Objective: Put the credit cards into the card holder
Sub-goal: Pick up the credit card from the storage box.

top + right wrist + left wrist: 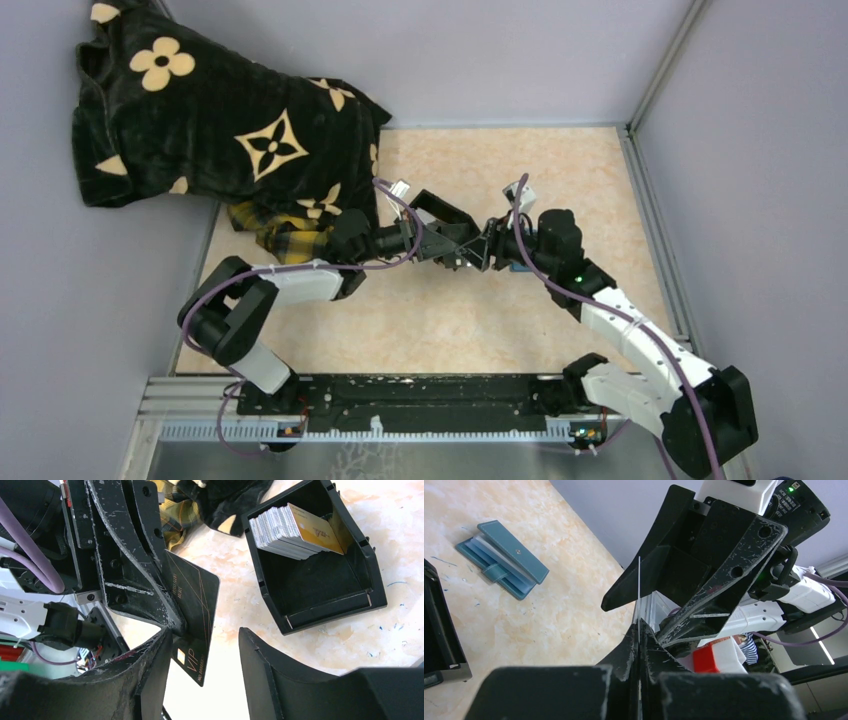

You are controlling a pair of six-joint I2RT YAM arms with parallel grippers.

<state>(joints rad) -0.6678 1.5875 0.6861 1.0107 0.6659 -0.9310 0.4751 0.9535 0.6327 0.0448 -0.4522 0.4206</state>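
Currently catalogued, one moment mid-task.

**Item 1: black VIP card** [197, 605]. It is held upright above the table [549, 615], pinched at its upper part by the left claw [639, 630], which is clenched on it. From the left wrist it shows only as a thin pale edge.

**Item 2: right claw** [205, 640]. It is released, with the jaws standing apart on either side of the card's lower half. One finger is just beside the card face, and nothing is gripped.

**Item 3: stack of cards** [292, 530]. The stack stands on edge against the far wall of the black box [375, 580], with a gold card outermost. The rest of the box floor is bare.

**Item 4: card holder** [504, 560]. It is blue and lies flat on the table near the box. Pale layers show in its slots, but whether any of them is a seated card cannot be told from here.

**Progress.** By my judgement the task is early. One card is out of the box and looks to be mid-handover between the claws, while most of the cards remain stacked. This card has yet to be inserted, and the stack after it.

**Clearances.**
- The two claws are nearly touching, so there is little room for error around the card's thin edge.
- Bare table lies around the holder.
- A blanket [220, 120] crowds the far-left corner just beyond the box.
- Walls [500, 50] close in the far and right sides.
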